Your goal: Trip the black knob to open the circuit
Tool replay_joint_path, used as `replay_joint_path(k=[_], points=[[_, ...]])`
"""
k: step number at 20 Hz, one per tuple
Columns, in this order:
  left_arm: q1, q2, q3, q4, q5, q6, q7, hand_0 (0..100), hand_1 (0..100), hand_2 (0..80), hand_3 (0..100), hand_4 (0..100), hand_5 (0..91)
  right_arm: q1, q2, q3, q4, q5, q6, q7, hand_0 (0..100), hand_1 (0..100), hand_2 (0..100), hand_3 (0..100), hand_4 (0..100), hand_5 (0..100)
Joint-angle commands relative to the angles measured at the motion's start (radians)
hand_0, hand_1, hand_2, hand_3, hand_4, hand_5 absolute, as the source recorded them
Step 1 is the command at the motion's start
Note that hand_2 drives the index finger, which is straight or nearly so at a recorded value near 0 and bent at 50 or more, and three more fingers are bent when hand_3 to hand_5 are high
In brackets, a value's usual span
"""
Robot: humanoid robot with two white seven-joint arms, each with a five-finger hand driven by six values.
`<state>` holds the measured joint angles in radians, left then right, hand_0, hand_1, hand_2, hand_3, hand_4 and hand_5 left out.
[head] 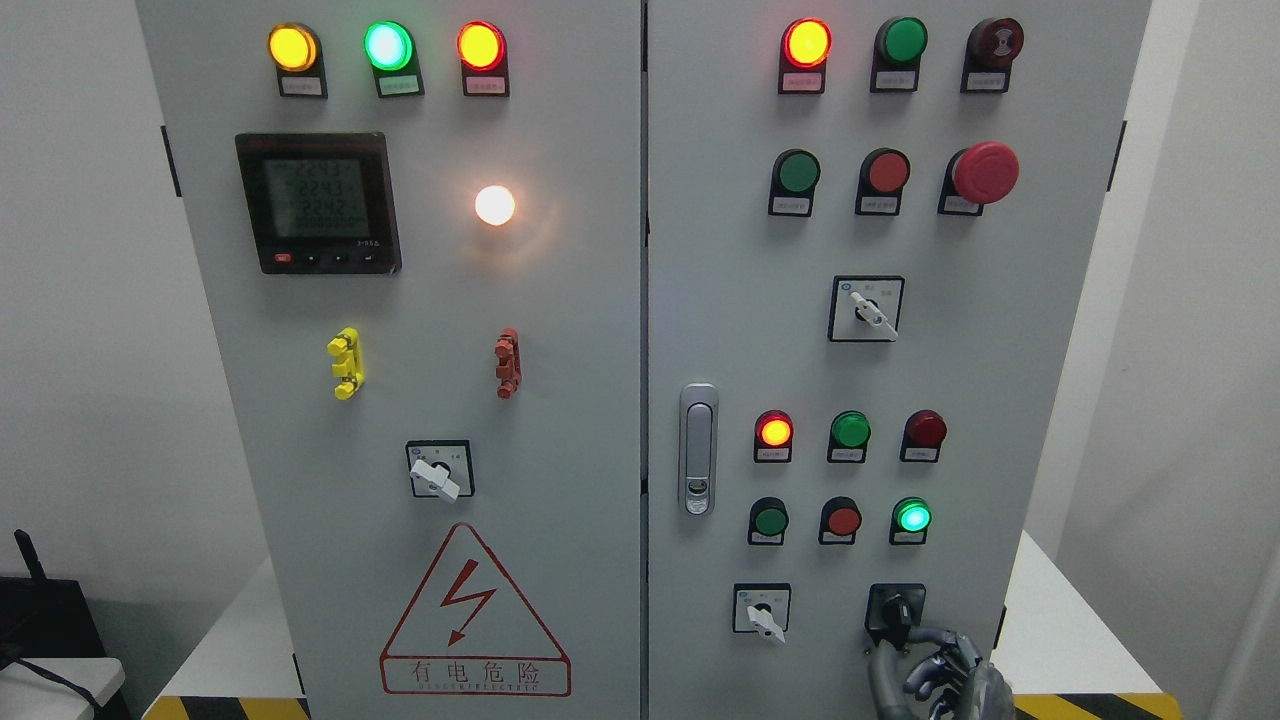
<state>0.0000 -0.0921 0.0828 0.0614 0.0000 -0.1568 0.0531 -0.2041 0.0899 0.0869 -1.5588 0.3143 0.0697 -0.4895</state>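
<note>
The black knob sits on its black square plate at the lower right of the right cabinet door. My right hand rises from the bottom edge just below the knob. Its grey fingers are curled up against the knob's lower right side. The fingers hide the knob's bottom edge, so I cannot see whether they truly grip it. My left hand is out of the picture.
A white selector switch sits left of the black knob. Lit green and red lamps stand above. A door latch is at the door's left edge. The left door carries a meter, lamps and a warning triangle.
</note>
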Motion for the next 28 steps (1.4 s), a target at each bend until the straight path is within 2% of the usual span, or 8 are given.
replay_joint_path(k=[1, 11, 15, 18, 22, 24, 25, 28], points=[[-0.008, 0.0, 0.0, 0.0, -0.034, 0.0, 0.001, 12, 39, 0.0, 0, 0, 0.0, 0.002, -0.001, -0.003, 0.0, -0.001, -0.002, 0.0, 43, 78, 43, 86, 89, 94], [-0.008, 0.0, 0.0, 0.0, -0.034, 0.0, 0.001, 12, 39, 0.0, 0, 0, 0.0, 0.017, -0.01, -0.004, -0.003, -0.003, -0.014, 0.0, 36, 76, 43, 86, 90, 94], [-0.008, 0.0, 0.0, 0.0, -0.034, 0.0, 0.001, 12, 39, 0.0, 0, 0, 0.0, 0.041, -0.021, -0.004, -0.004, -0.003, -0.065, 0.002, 35, 75, 39, 87, 90, 94], [-0.008, 0.0, 0.0, 0.0, -0.034, 0.0, 0.001, 12, 39, 0.0, 0, 0, 0.0, 0.078, -0.048, -0.006, -0.009, -0.004, -0.132, 0.003, 36, 71, 33, 86, 89, 94], [-0.008, 0.0, 0.0, 0.0, -0.034, 0.0, 0.001, 12, 39, 0.0, 0, 0, 0.0, 0.127, -0.073, -0.018, -0.017, -0.004, -0.203, 0.012, 35, 62, 27, 73, 73, 81], [-0.008, 0.0, 0.0, 0.0, -0.034, 0.0, 0.001, 12, 39, 0.0, 0, 0, 0.0, 0.162, -0.079, -0.019, -0.026, -0.009, -0.234, 0.014, 32, 58, 23, 60, 60, 65], [-0.008, 0.0, 0.0, 0.0, -0.032, 0.0, 0.001, 12, 39, 0.0, 0, 0, 0.0, 0.187, -0.088, -0.018, -0.035, -0.012, -0.264, 0.015, 32, 57, 21, 58, 58, 62], [-0.008, 0.0, 0.0, 0.0, -0.032, 0.0, 0.001, 12, 39, 0.0, 0, 0, 0.0, 0.235, -0.096, -0.018, -0.037, -0.02, -0.358, 0.071, 27, 44, 17, 49, 52, 51]])
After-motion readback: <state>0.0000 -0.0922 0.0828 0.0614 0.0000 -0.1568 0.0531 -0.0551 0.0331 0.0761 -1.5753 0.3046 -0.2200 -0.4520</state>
